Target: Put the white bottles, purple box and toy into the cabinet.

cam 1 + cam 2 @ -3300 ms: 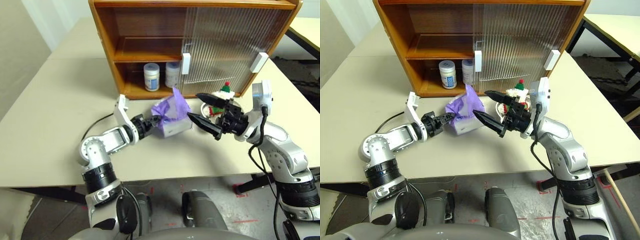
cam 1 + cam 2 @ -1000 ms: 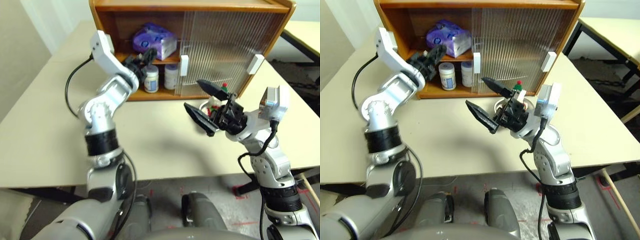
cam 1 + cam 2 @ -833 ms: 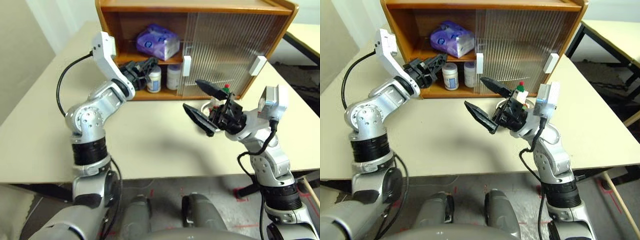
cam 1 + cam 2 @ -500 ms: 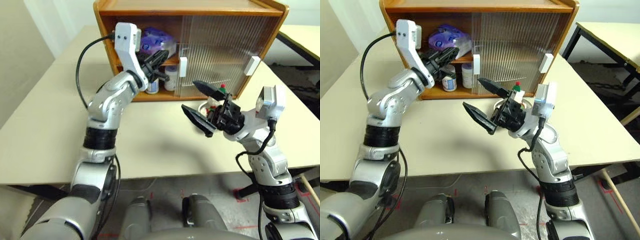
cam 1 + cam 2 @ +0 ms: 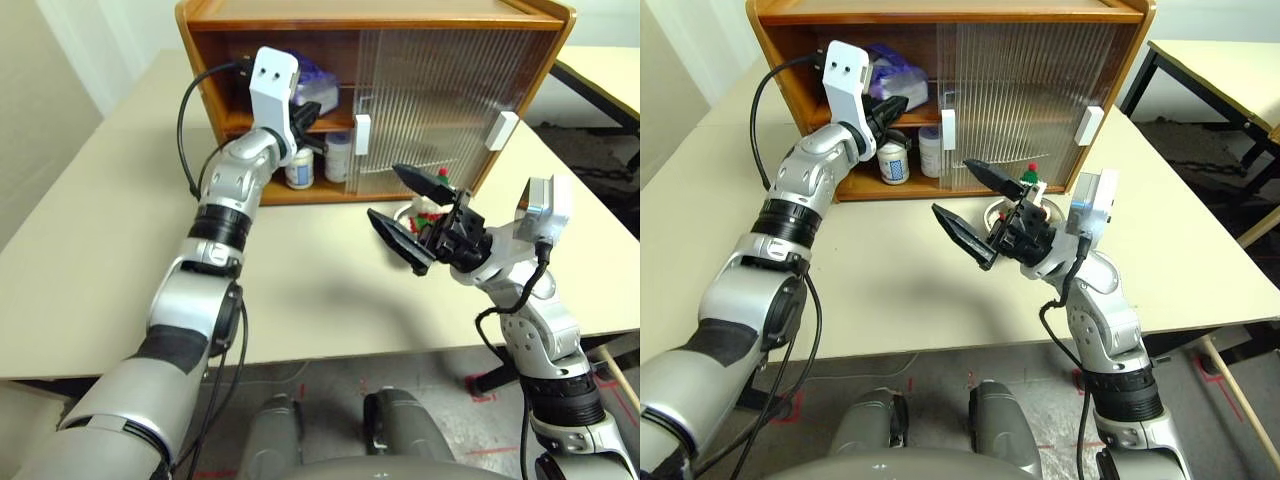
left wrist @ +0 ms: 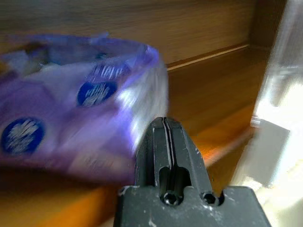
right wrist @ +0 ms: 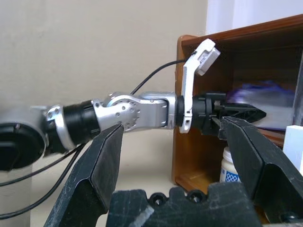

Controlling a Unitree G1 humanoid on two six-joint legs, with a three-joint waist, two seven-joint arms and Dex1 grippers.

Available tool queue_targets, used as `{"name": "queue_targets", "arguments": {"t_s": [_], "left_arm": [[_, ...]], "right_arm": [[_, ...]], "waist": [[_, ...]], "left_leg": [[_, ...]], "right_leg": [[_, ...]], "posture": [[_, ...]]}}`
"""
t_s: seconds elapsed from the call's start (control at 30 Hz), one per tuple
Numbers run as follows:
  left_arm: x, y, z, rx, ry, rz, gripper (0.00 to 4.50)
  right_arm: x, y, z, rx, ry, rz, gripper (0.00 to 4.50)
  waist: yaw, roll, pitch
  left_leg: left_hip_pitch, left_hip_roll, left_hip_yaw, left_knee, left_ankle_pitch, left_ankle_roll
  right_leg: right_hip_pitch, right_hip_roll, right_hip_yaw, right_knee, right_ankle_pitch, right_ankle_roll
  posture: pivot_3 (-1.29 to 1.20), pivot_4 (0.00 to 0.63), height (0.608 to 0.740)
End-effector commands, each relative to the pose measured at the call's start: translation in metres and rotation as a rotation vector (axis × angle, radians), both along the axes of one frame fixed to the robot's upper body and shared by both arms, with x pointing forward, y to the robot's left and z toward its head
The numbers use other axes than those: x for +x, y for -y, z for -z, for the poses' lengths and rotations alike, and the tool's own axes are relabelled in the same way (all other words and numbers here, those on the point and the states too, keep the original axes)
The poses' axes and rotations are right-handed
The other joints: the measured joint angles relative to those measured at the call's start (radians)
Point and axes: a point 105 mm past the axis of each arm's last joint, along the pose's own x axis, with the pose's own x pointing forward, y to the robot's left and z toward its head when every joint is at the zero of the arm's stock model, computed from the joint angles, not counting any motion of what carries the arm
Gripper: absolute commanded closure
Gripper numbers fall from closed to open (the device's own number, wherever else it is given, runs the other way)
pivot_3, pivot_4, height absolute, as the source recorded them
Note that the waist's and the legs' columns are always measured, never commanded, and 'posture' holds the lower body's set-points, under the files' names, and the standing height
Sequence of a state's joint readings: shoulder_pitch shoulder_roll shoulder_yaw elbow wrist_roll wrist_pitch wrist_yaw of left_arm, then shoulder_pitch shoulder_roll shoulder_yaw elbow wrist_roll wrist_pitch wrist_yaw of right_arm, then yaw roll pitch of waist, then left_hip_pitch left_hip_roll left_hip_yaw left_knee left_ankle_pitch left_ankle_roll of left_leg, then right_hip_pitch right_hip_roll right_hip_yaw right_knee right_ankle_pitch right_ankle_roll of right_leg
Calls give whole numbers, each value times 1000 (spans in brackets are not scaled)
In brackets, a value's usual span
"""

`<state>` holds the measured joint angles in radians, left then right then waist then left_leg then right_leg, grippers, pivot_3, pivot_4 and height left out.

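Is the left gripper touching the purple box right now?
Cannot tell. In the left wrist view the shut left gripper overlaps the purple box on the cabinet shelf, with no plain contact or gap.

No legible text on any object.

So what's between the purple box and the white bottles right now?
The middle shelf: the purple box lies on it and the white bottles stand on the level below, as both eye views show.
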<state>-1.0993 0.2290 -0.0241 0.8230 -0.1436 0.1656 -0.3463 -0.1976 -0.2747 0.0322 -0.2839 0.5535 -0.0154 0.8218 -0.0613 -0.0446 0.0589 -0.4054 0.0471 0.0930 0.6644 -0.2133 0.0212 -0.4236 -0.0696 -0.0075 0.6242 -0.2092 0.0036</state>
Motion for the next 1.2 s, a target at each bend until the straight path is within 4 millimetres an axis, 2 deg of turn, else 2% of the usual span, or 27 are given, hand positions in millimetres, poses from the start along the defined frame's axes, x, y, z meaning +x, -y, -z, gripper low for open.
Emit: {"name": "queue_targets", "arguments": {"t_s": [0.03,0.13,0.23,0.3,0.43,0.57,0.7,0.8,0.9,1.03,1.13,1.2], "left_arm": [[7,-8,-1,29,15,-44,4445],[7,-6,-4,22,24,-37,4445],[-1,5,-11,-21,22,40,4445],[-12,11,-18,-50,36,99,4445],[-47,14,-35,-100,142,211,4445],[-88,17,-27,-123,133,336,4445],[-103,23,-14,-114,81,390,4445],[-108,35,-7,-94,61,439,4445],[-106,56,4,-78,32,479,4445],[-99,71,14,-45,21,476,4445],[-91,83,20,45,82,467,4445],[-84,86,22,19,75,429,4445]], "right_arm": [[-3,-3,-1,-10,2,-12,0],[-3,-3,0,-16,0,-18,0],[-3,-3,0,-20,-3,-21,0],[-4,-3,0,-23,-3,-21,0],[-4,-2,0,-25,11,-5,0],[-3,2,-4,-16,28,12,0],[0,9,-4,-27,29,25,0],[1,11,-4,-34,30,27,0],[2,12,-4,-42,33,26,0],[1,11,-4,-42,34,24,0],[-2,10,-5,-29,38,29,0],[-3,11,-6,-22,39,35,0]], "waist": [[-3,0,0],[-6,0,0],[-6,0,0],[-7,0,0],[-14,0,0],[-28,1,-1],[-29,1,-1],[-27,1,-1],[-28,1,-1],[-29,0,-1],[-32,1,-1],[-31,1,-2]], "left_leg": [[0,0,0,0,0,0],[0,0,0,0,0,0],[0,0,0,0,0,0],[0,0,0,0,0,0],[1,1,1,-1,0,0],[1,1,1,-1,0,0],[2,0,1,1,0,0],[3,0,1,1,0,0],[5,0,1,1,0,0],[16,0,0,1,0,0],[16,0,-1,0,0,-1],[16,0,-2,0,0,-1]], "right_leg": [[0,0,0,0,0,0],[0,0,0,0,0,0],[0,0,0,1,0,0],[0,0,0,1,0,0],[-1,0,1,1,0,0],[-1,0,2,3,-1,-1],[0,0,2,3,1,-1],[2,0,2,2,-1,-6],[4,0,2,1,-2,-9],[15,0,2,0,-4,-14],[15,0,3,-1,-4,-14],[15,0,3,-1,-5,-14]], "posture": [[-78,0,740],[-72,0,740],[-74,0,740],[-74,0,740],[-83,0,740],[-89,0,740],[-79,0,740],[-79,0,740],[-83,0,740],[-94,0,740],[-105,0,740],[-110,0,740]]}}
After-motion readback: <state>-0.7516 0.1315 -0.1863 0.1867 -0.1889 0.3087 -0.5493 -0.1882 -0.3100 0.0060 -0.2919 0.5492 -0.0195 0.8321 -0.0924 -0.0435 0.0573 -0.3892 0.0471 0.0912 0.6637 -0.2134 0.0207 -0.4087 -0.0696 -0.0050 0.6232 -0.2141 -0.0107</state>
